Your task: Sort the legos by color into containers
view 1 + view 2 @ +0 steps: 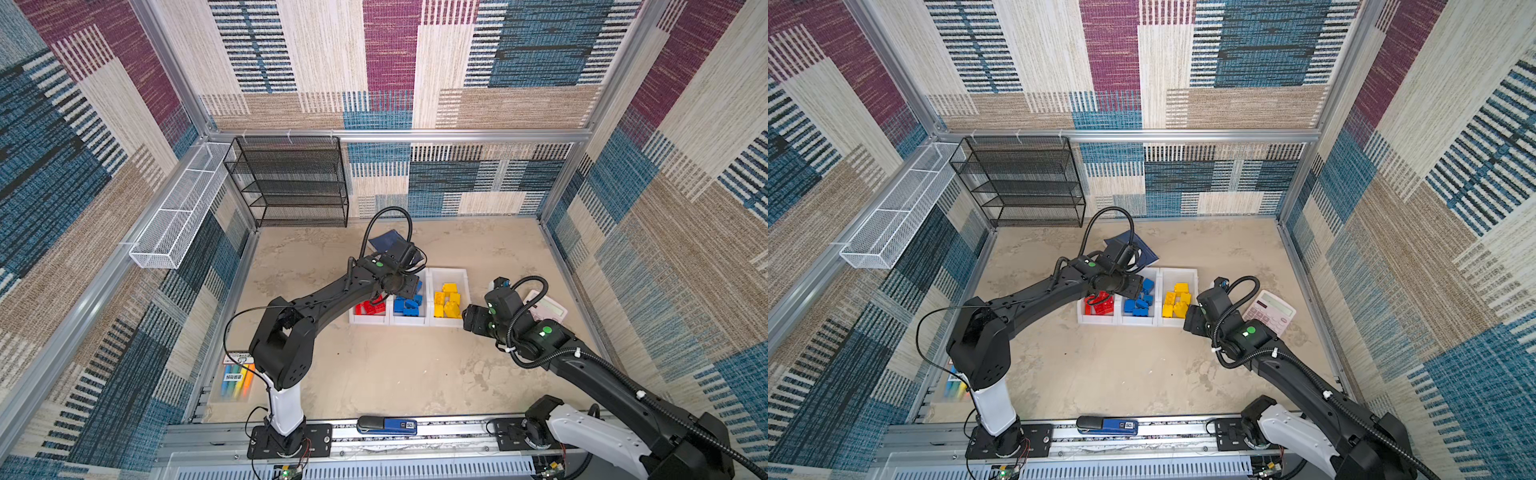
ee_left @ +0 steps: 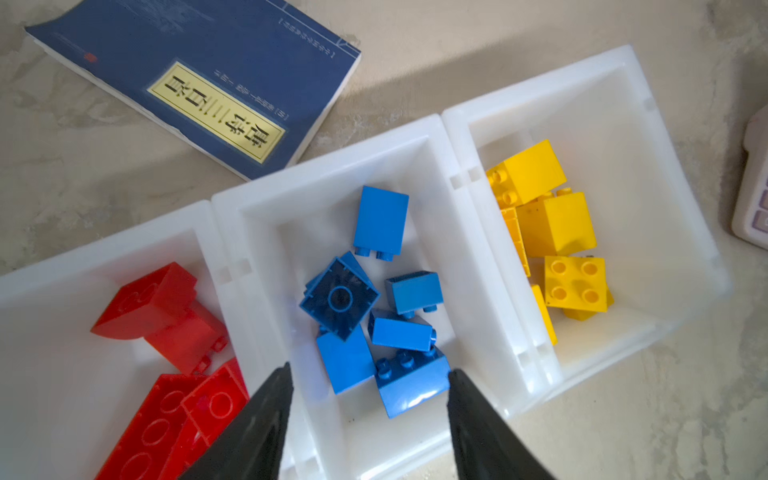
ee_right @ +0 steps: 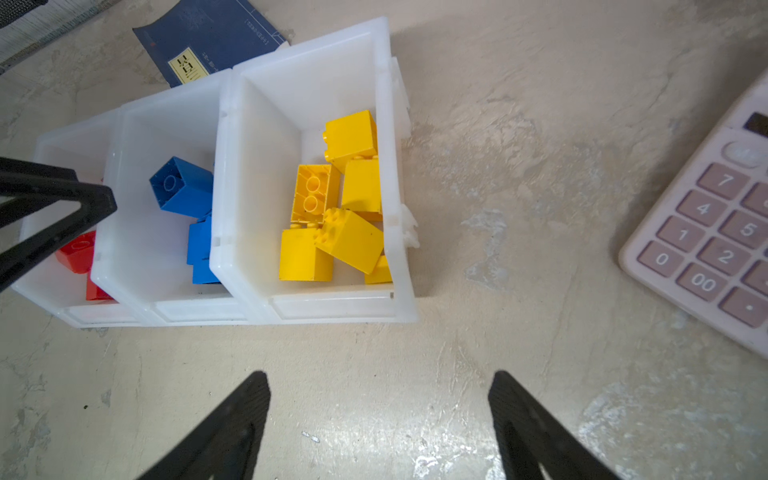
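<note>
Three joined white containers stand in a row mid-table. The left one [image 2: 104, 249] holds red legos [image 2: 166, 316], the middle one [image 2: 332, 166] blue legos [image 2: 380, 220], the right one [image 2: 623, 83] yellow legos [image 3: 349, 241]. My left gripper [image 2: 370, 372] hangs open over the middle bin's near end, nothing between its fingers; a blue oblong brick [image 2: 411, 382] lies in the bin just below, by one fingertip. In both top views its wrist [image 1: 399, 286] covers part of the red and blue bins. My right gripper [image 3: 380, 378] is open over bare table in front of the yellow bin [image 1: 446, 272].
A blue book [image 2: 199, 75] lies just behind the bins. A pink calculator [image 3: 706, 232] sits to their right. A blue-and-black stapler [image 1: 388, 426] rests on the front rail, a marker pack [image 1: 237, 380] at front left. Black mesh rack [image 1: 291, 183] and white wire basket [image 1: 178, 216] stand at back left.
</note>
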Robot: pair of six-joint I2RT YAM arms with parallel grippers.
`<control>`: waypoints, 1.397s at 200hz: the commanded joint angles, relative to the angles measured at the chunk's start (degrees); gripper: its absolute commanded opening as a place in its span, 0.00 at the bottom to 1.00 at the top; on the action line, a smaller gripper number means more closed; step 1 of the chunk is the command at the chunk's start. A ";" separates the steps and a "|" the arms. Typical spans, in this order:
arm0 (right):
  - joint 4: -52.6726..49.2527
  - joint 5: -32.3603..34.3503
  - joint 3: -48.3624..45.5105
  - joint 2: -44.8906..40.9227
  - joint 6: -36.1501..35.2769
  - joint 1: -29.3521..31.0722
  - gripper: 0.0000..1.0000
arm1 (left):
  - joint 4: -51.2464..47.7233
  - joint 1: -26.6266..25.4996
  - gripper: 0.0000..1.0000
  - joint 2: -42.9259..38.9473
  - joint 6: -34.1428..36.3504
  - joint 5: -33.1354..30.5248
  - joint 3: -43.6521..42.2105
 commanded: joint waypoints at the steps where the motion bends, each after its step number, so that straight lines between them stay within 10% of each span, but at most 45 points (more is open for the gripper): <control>1: -1.26 0.77 0.72 -0.60 0.79 -0.04 0.85 | 1.00 0.67 0.69 -0.89 1.76 -1.37 0.83; 78: 9.75 8.58 0.98 -4.24 -7.27 -0.04 0.89 | 20.76 4.71 0.83 -29.67 5.49 -15.76 -25.09; 126: 47.63 25.33 -12.10 -3.46 -28.23 -4.49 0.99 | 50.64 11.05 0.99 -49.55 18.04 -38.10 -54.60; 195: 98.02 6.95 -30.61 19.66 -32.92 -25.42 1.00 | 63.25 29.05 0.99 -37.98 14.28 -24.71 -68.33; 279: 112.25 -7.28 -29.86 33.58 -37.43 -32.37 1.00 | 78.59 39.66 0.98 -17.79 13.41 -3.99 -62.54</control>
